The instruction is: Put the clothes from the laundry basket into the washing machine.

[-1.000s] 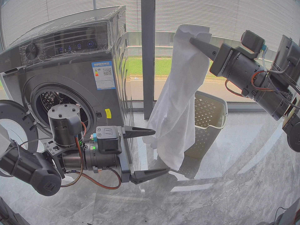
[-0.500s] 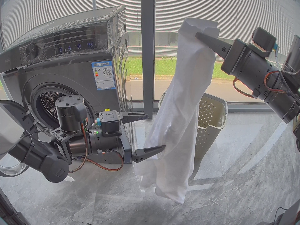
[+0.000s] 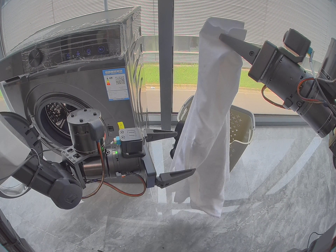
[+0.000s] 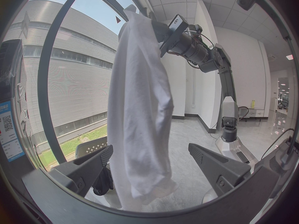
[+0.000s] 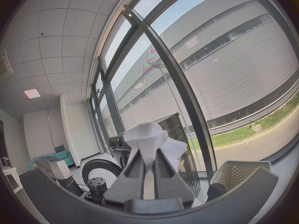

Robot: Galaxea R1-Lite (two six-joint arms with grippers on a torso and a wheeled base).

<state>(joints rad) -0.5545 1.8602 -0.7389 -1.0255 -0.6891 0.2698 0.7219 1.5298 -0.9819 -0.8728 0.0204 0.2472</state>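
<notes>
Hanging from right gripper [image 3: 224, 39], pinched shut on its top, garment [image 3: 210, 123] dangles long; left gripper [image 3: 184, 153] wide open, empty, beside it. Risk: loose hem snags washer [image 3: 87, 77] rim or slips free.

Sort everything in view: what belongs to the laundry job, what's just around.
Job: white garment, pinched in the right gripper; open left gripper beside it; laundry basket; dark cloth at the basket; washing machine.
Just around: window pillar; teal sofa; marble floor.

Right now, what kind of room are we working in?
Probably a demo or test space in an office-style building: a film-wrapped washing machine and laundry basket stand on a polished stone floor beside tall windows.
</notes>
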